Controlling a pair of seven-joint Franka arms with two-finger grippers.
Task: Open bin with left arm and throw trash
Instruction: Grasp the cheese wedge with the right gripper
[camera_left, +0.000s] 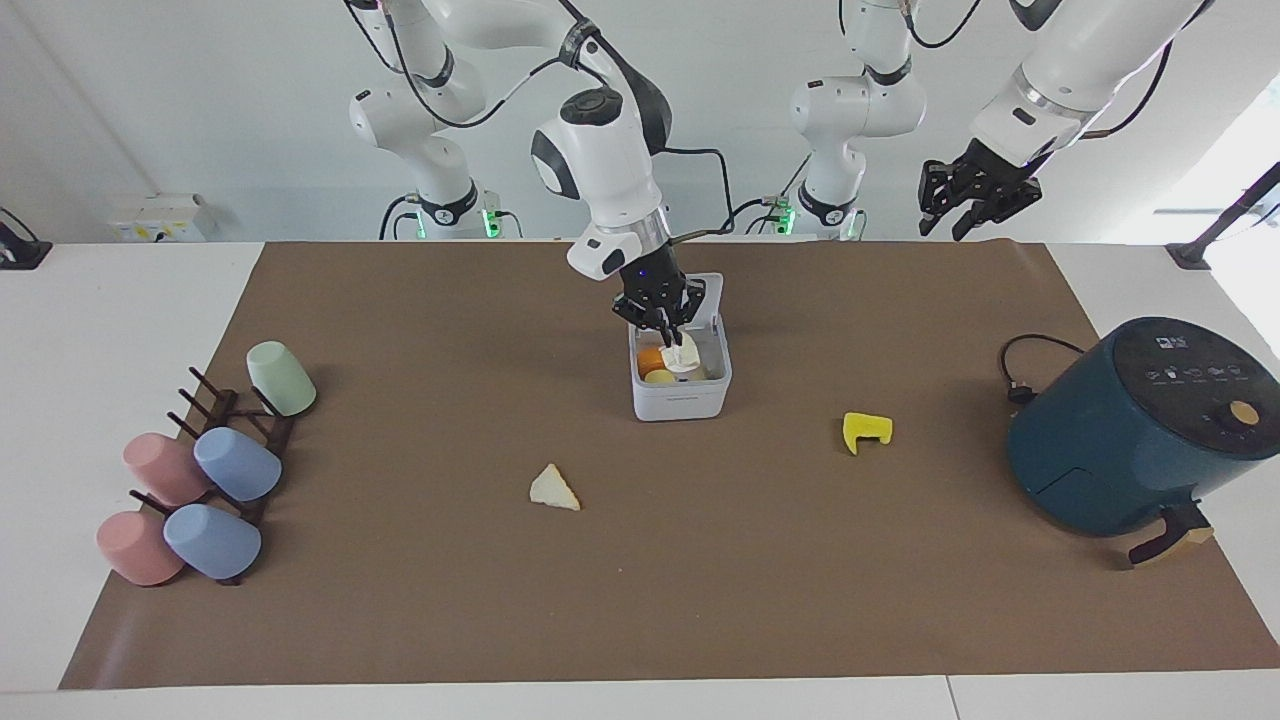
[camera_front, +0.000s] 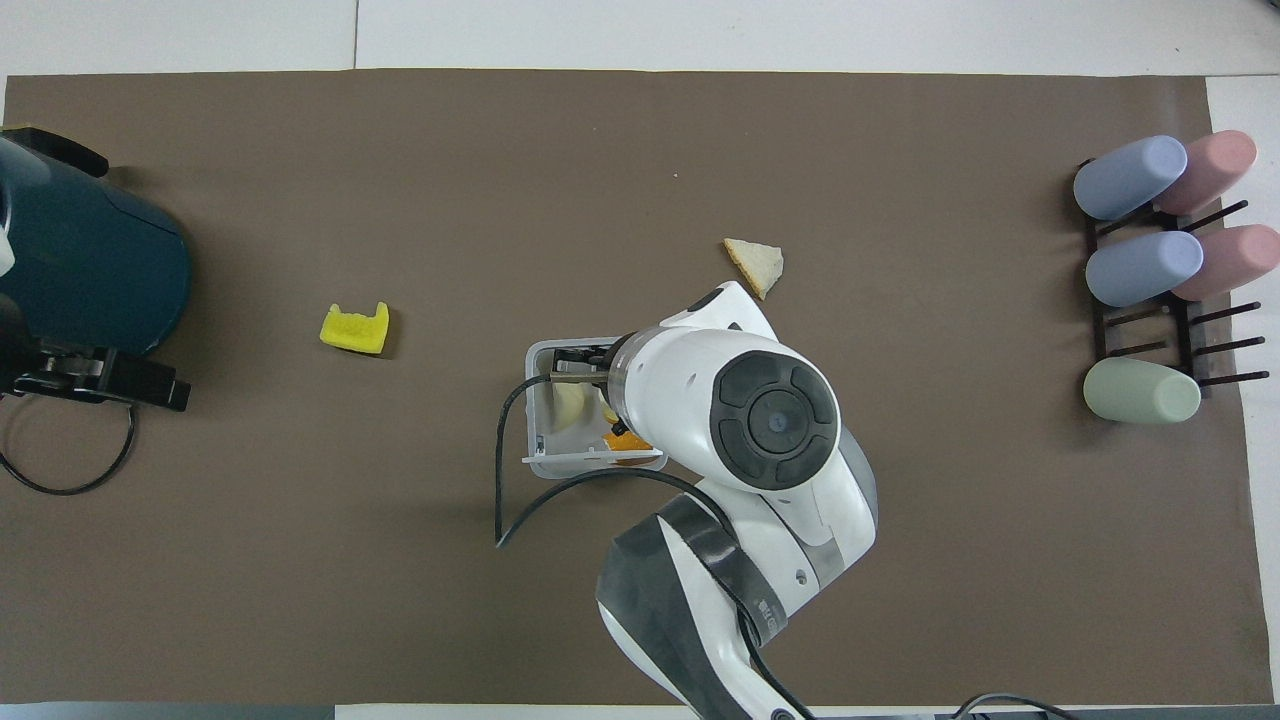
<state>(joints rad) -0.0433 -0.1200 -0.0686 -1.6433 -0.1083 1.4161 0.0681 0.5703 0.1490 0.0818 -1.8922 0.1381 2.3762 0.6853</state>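
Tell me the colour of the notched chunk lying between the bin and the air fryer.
Bright yellow notched chunk; the facing view shows it best.

A robotics lab: two white arms mounted at a table (camera_left: 130, 330) covered in brown paper (camera_left: 420, 600), bare white walls, and staged props like an air fryer (camera_left: 1130, 430).

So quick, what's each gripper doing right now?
Right gripper: open over the open bin, with the off-white scrap just under it, inside the bin.
Left gripper: open, holding nothing, waiting high over the table near the air fryer.
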